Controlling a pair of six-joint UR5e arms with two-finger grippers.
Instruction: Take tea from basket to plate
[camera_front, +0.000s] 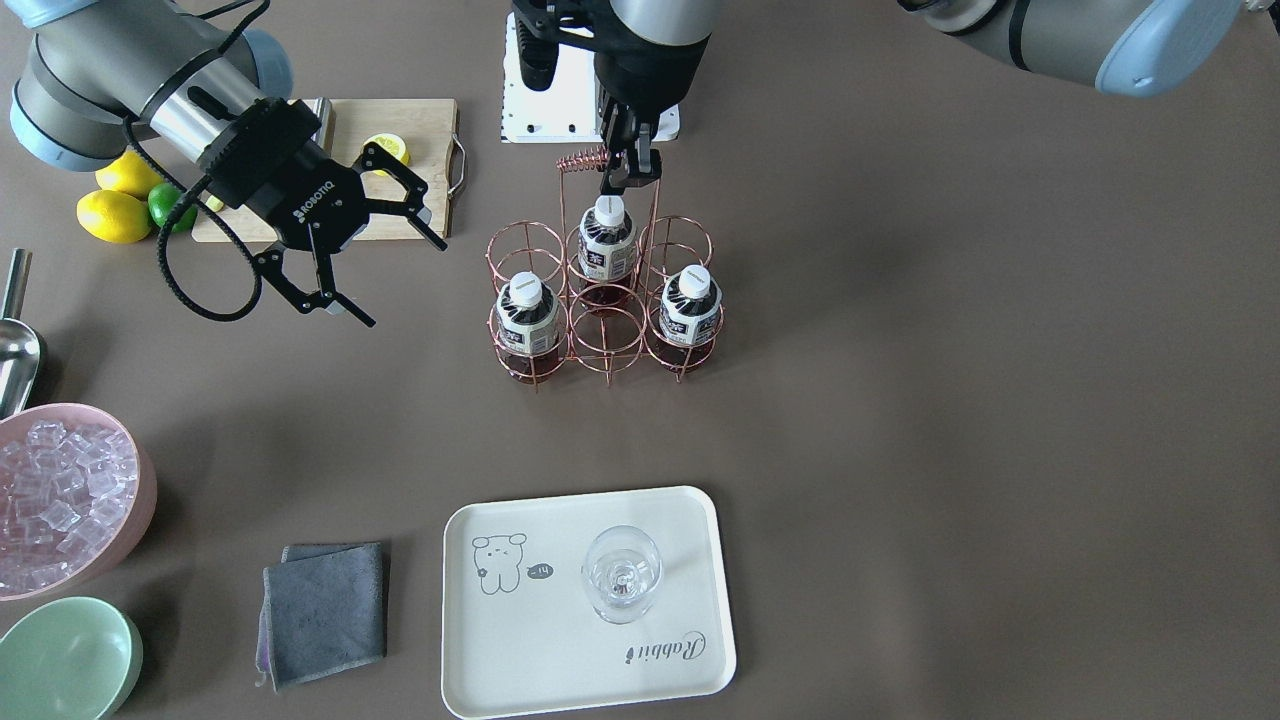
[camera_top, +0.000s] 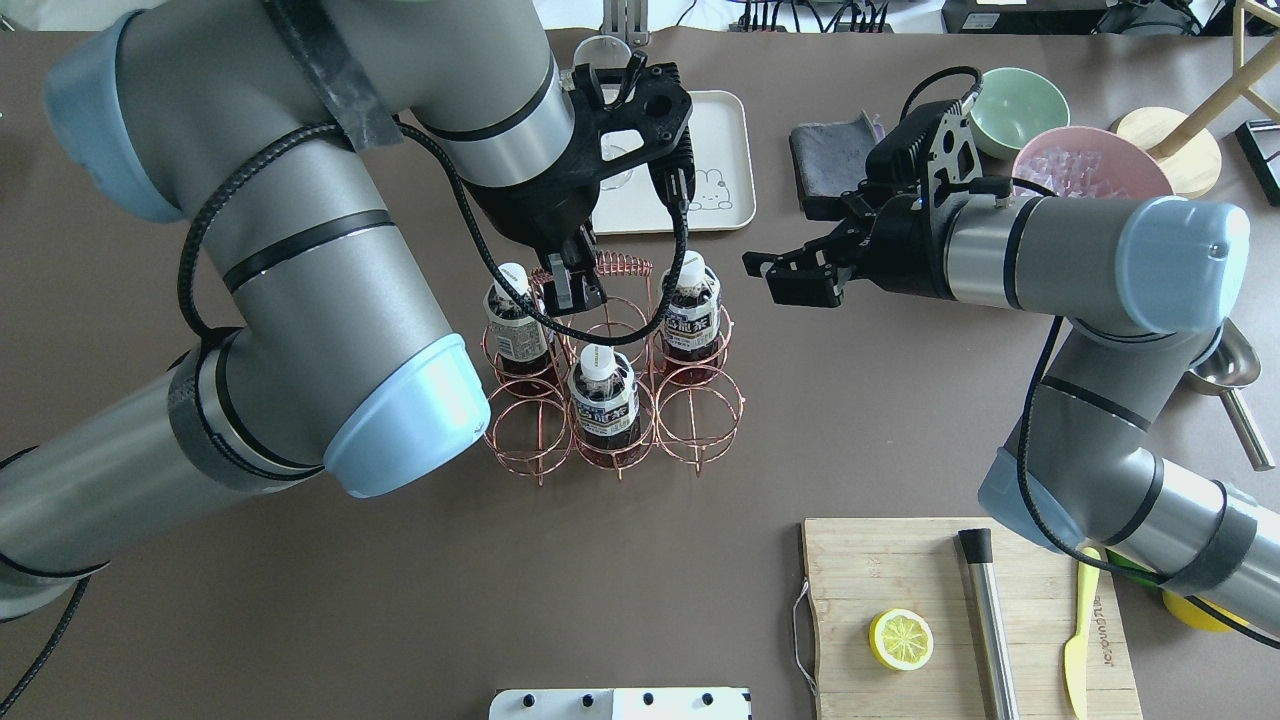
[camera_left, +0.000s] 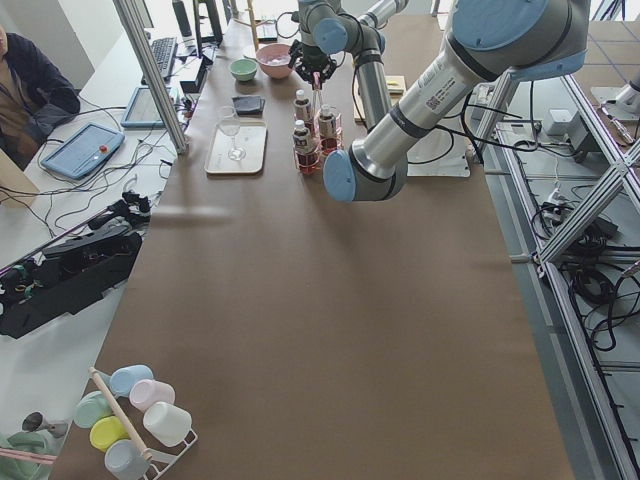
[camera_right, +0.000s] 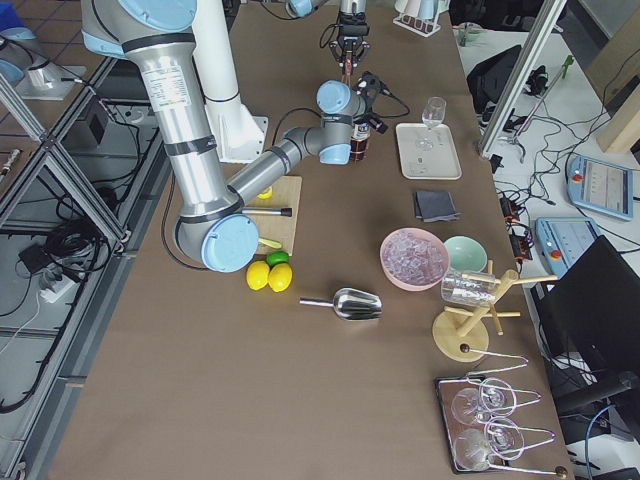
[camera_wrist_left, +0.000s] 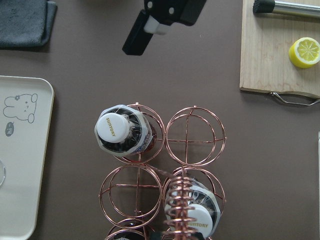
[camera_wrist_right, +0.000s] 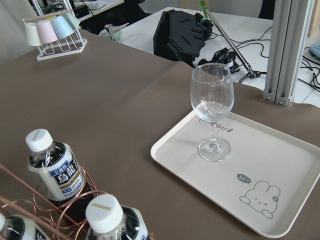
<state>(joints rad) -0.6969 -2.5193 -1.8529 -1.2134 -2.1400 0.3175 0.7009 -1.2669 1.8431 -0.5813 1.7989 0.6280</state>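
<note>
We see the copper wire basket (camera_front: 572, 340) standing mid-table with all three teas in it. The first tea bottle (camera_front: 605, 240) is upright in the middle cell of the row on the robot's side. The second tea bottle (camera_front: 527, 318) and third tea bottle (camera_front: 690, 308) fill the two end cells of the far row.

The left gripper (camera_front: 630, 180) hangs just above the first bottle's white cap, at the coiled handle (camera_front: 583, 160). Its fingers are drawn close together on the basket's handle. In the left wrist view the coil lies across part of that bottle's cap, so the handle crowds the space over it.

The right gripper (camera_front: 407, 285) is spread wide and carries nothing. It hovers over bare table to one side of the basket, near the wooden cutting board (camera_front: 300, 170) with its lemon half (camera_front: 385, 148).

The cream tray (camera_front: 540, 660) lies well apart from the basket, on the side away from the robot. A clear wine glass (camera_front: 622, 575) stands upright near the tray's middle. A folded grey cloth (camera_front: 325, 610) lies just beside the tray. Further along are a pink bowl of ice cubes (camera_front: 60, 500), a green bowl (camera_front: 65, 660) and a metal scoop (camera_front: 15, 345). Two lemons (camera_front: 115, 215) and a lime (camera_front: 165, 205) sit by the board.
</note>
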